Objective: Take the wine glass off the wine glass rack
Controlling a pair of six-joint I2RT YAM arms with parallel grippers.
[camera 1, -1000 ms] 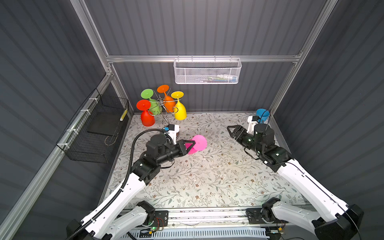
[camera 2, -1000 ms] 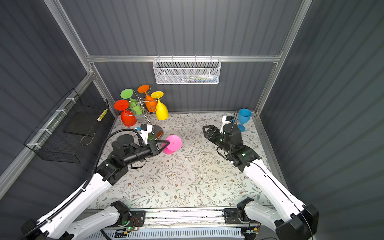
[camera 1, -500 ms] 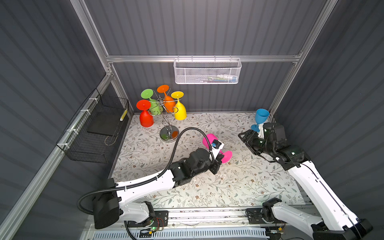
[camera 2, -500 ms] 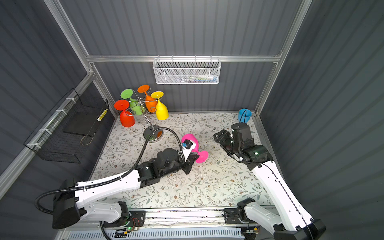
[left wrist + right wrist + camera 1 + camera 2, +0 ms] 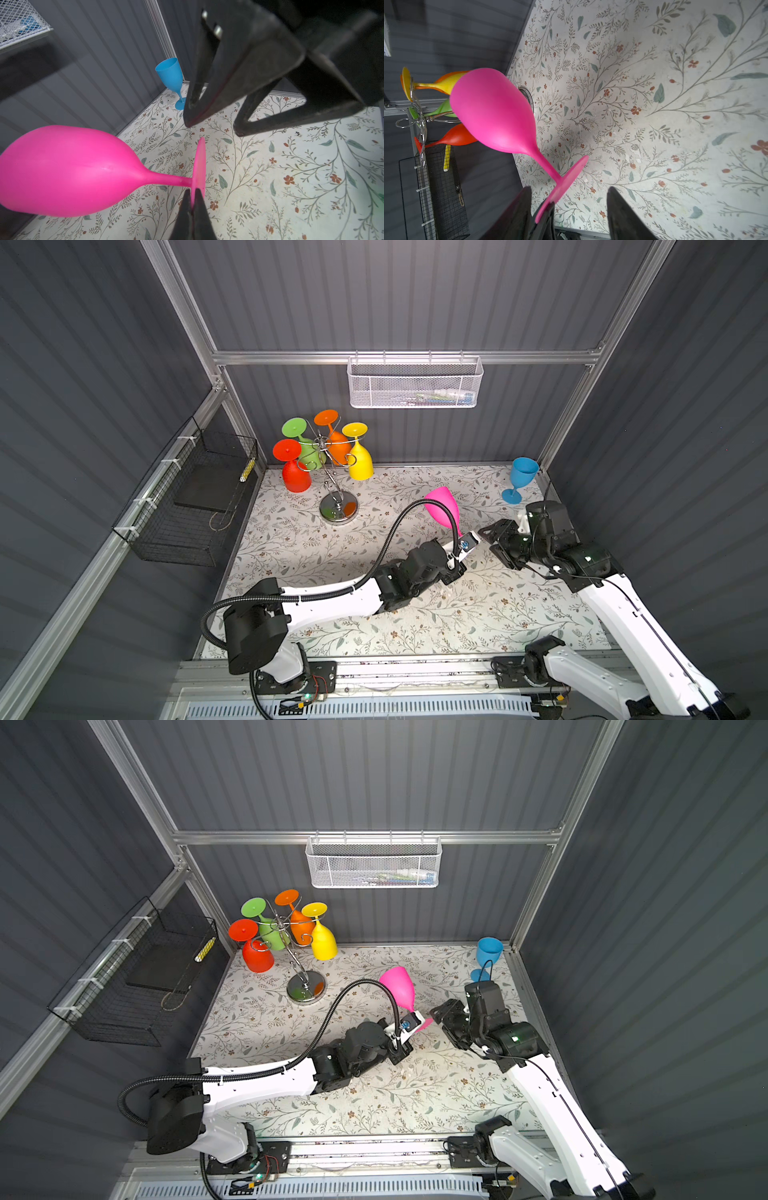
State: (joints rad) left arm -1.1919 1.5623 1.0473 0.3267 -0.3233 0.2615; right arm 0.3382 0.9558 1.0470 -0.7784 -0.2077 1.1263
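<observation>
My left gripper [image 5: 192, 192] is shut on the rim of the pink wine glass's [image 5: 72, 172] foot. It holds the glass [image 5: 444, 510] off the mat right of the middle, with the bowl tilted up toward the back. My right gripper [image 5: 569, 189] is open and faces the foot. Its fingertips [image 5: 188, 122] stand just off the foot's rim and do not touch it. The wine glass rack [image 5: 338, 506] stands at the back left. Red, green, orange and yellow glasses hang upside down from its arms. In both top views the two grippers [image 5: 467, 541] [image 5: 496, 545] meet at the glass's foot.
A blue glass [image 5: 521, 477] stands upright in the back right corner, close behind my right arm. A white mesh basket [image 5: 413, 383] hangs on the back wall. A black wire basket [image 5: 195, 506] hangs on the left wall. The floral mat [image 5: 498, 614] covers the floor.
My left arm has swung from beside the rack to right of the middle, carrying the pink glass and turning its bowl upward. My right gripper has come up to the foot, its jaws narrowing.
</observation>
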